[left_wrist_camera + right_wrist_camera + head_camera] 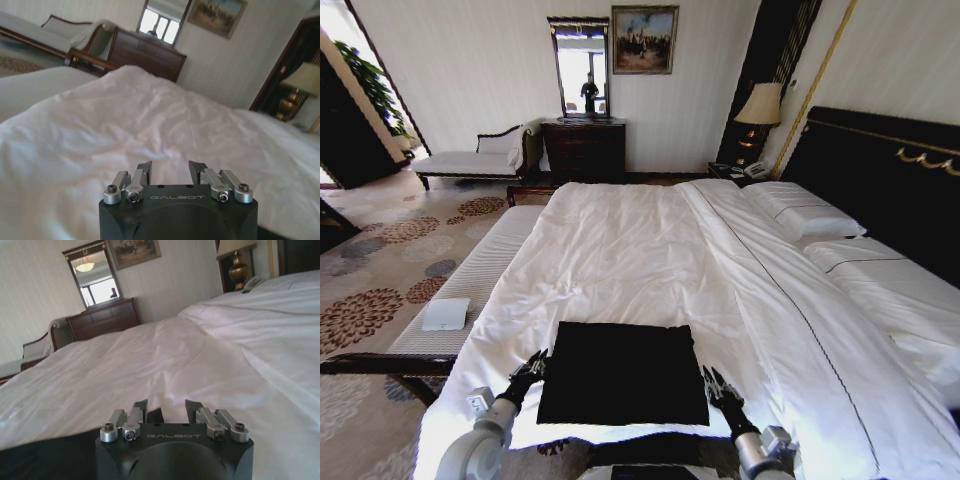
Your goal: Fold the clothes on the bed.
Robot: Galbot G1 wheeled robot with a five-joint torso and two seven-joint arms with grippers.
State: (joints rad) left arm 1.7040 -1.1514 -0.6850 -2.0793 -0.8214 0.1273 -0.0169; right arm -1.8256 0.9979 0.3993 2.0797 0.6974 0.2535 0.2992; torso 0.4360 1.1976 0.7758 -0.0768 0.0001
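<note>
The clothes (pixel 623 372) are one black garment lying flat as a squarish folded shape on the white duvet at the near edge of the bed (pixel 620 250). My left gripper (pixel 532 367) sits at the garment's left edge, low over the duvet. In the left wrist view that gripper (pixel 171 169) is open with nothing between its fingers. My right gripper (pixel 716 385) sits at the garment's right edge. The right wrist view shows it (pixel 166 409) open, with the black cloth (pixel 45 455) beside and just under it.
A padded bench (pixel 470 290) with a white pad (pixel 446 314) on it runs along the bed's left side. Pillows (pixel 805 212) and the dark headboard (pixel 880 180) are at the right. A dresser with a mirror (pixel 585 148) and a chaise (pixel 475 158) stand by the far wall.
</note>
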